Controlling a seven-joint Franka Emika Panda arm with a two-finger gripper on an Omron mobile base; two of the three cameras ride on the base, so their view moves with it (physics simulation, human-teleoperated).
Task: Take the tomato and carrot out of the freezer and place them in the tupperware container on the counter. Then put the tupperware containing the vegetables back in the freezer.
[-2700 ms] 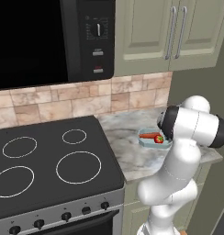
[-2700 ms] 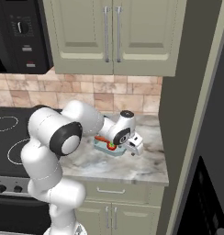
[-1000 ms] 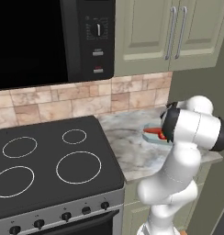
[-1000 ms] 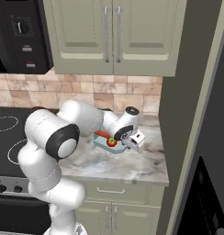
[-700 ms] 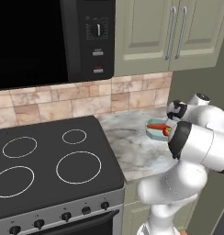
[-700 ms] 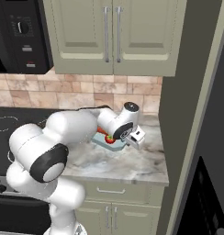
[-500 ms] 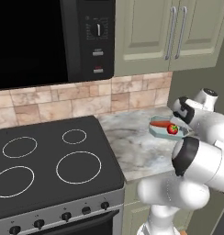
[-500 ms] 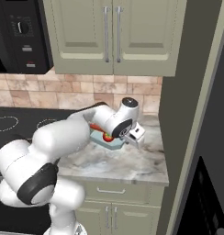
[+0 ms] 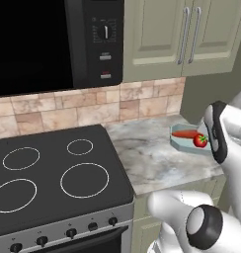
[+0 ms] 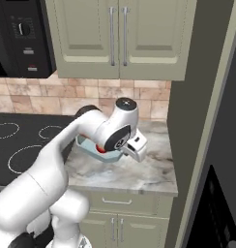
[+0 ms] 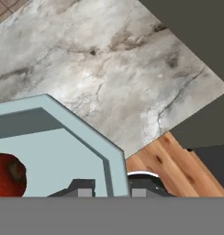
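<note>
claw: my claw (image 11: 107,189) is pinched narrow on the wall of the shallow pale blue-grey plastic tupperware container (image 11: 54,151), one finger inside and one outside the rim, because a thin wall is the only part of this tray I can clamp.

container: it hangs from that one edge at the right end of the grey-white veined marble counter (image 9: 152,158). It appears lifted slightly clear of the slab, though I cannot be certain of the gap.

tomato: the small round bright red tomato (image 9: 200,141) sits inside the tray, against the near wall, so it rides along with the lift.

carrot: the short tapered orange-red carrot (image 9: 185,134) lies flat in the tray just behind the tomato.

freezer: the tall dark grey freezer (image 10: 207,111) stands just to the right of the counter, which is why I hold the tray at this end.

stage: I judge both vegetables loaded and the carry to the freezer under way.

risk: gripped by one edge, the tray could tilt and let the tomato roll out.
</note>
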